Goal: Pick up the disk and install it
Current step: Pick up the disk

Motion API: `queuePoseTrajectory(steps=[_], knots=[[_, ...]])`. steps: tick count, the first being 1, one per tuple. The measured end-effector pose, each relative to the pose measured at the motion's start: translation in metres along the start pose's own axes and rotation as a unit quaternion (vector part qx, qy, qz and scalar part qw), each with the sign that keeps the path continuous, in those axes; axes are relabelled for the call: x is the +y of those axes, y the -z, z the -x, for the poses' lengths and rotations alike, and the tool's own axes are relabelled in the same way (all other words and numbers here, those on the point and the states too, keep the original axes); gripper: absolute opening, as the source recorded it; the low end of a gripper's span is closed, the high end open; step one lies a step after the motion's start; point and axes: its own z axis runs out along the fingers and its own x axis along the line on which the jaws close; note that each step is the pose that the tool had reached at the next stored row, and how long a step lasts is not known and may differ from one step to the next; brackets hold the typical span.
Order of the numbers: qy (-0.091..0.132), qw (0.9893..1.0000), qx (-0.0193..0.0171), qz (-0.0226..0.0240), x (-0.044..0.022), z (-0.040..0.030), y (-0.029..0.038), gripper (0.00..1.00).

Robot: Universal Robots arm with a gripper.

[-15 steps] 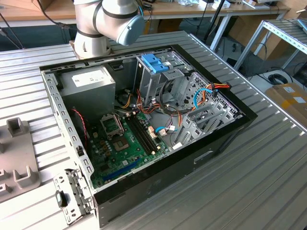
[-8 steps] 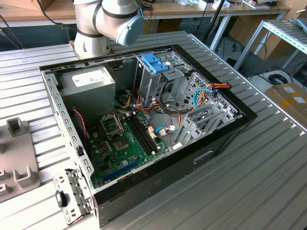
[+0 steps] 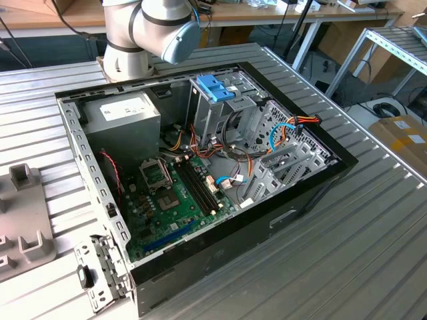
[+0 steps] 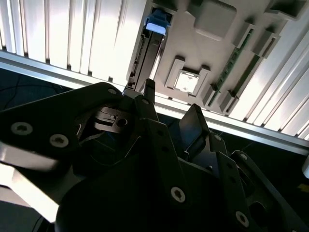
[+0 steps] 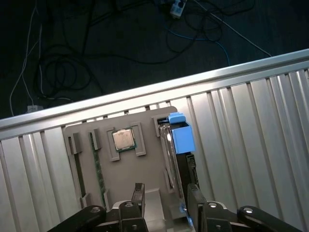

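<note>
The disk (image 5: 179, 159) stands on edge in a slot of a grey parts holder (image 5: 145, 174); its blue carrier end (image 5: 182, 135) faces the table's rim. In the second wrist view the same disk (image 4: 145, 55) shows as a thin dark slab with the blue end (image 4: 158, 21) farthest from me. My gripper (image 5: 165, 195) hovers over the holder, open, its two black fingers (image 5: 139, 193) apart, with the disk's near end in line with the gap and close to one finger. My gripper (image 4: 169, 113) touches nothing.
The holder also carries a processor chip (image 5: 124, 139) and memory sticks (image 5: 96, 166). An open computer case (image 3: 200, 167) lies on the slatted metal table (image 3: 347, 253), with a drive cage under a blue bracket (image 3: 217, 87), a grey power supply (image 3: 127, 113) and a motherboard (image 3: 173, 200).
</note>
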Motion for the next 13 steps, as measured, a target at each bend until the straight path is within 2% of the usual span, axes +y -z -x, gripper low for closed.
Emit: queuePoseTrajectory(steps=[2,3,6,13], knots=[[0.0,1.0,0.0,0.0,0.0001,0.0006,-0.0007,0.48],[0.0,1.0,0.0,0.0,0.0007,0.0035,-0.0041,0.48],[0.0,1.0,0.0,0.0,0.0011,0.0063,-0.0112,0.48],[0.004,1.0,0.0001,0.0001,0.0022,0.0114,-0.0147,0.48]])
